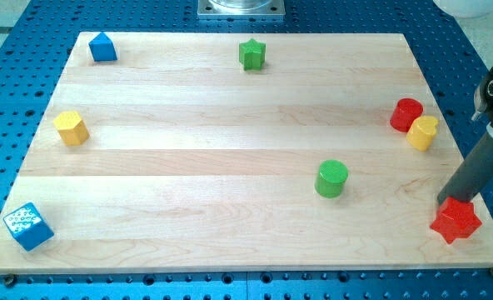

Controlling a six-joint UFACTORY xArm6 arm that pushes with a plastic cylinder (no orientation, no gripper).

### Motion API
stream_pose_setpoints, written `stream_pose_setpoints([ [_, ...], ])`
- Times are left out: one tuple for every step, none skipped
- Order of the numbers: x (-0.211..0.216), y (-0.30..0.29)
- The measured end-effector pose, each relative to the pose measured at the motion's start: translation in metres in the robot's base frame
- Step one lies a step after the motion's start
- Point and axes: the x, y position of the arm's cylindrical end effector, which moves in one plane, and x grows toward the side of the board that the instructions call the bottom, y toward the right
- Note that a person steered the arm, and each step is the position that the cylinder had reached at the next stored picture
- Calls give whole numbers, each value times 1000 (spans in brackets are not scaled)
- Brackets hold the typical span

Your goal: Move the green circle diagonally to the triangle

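Green circle (331, 178): sat on the wooden board (230, 150), right of centre and toward the view's bottom, upright, nothing touching it. Pretty much alone out there.
My tip (443, 201): was down at the view's right edge, near the bottom corner, just at the upper left of the red star (455, 220). Looked like it was touching or nearly touching that star, couldn't tell which for sure. It was well apart from the green circle, off to the circle's right and a bit lower.
Claw state: no claw on this thing, just a straight dark rod, so nothing was grasped or released; it held nothing.
Blue triangle-ish block (102, 47): sat at the view's top left corner of the board, house-like pointed top, far away from the green circle, diagonally across.
Green star (251, 54): near the top edge, roughly the middle.
Yellow block, left (71, 127): looked hexagonal, by the left edge, about mid height.
Blue cube (29, 226): bottom left corner, tilted, with a pale dotted pattern on its top face. No readable letters on it.
Red block (405, 114) and yellow block, right (422, 132): right side, touching each other, the yellow one lower and further right.
Writing or brands: none that I could read anywhere.
Table (30, 25): blue with rows of holes, all around the board.
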Motion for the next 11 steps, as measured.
stream_pose_setpoints([
  [0,0],
  [-19,-28],
  [-41,-95],
  [-56,-138],
  [-56,-161],
  [-34,-178],
  [-36,-183],
  [-45,-208],
  [-19,-218],
  [5,-212],
  [-11,-167],
])
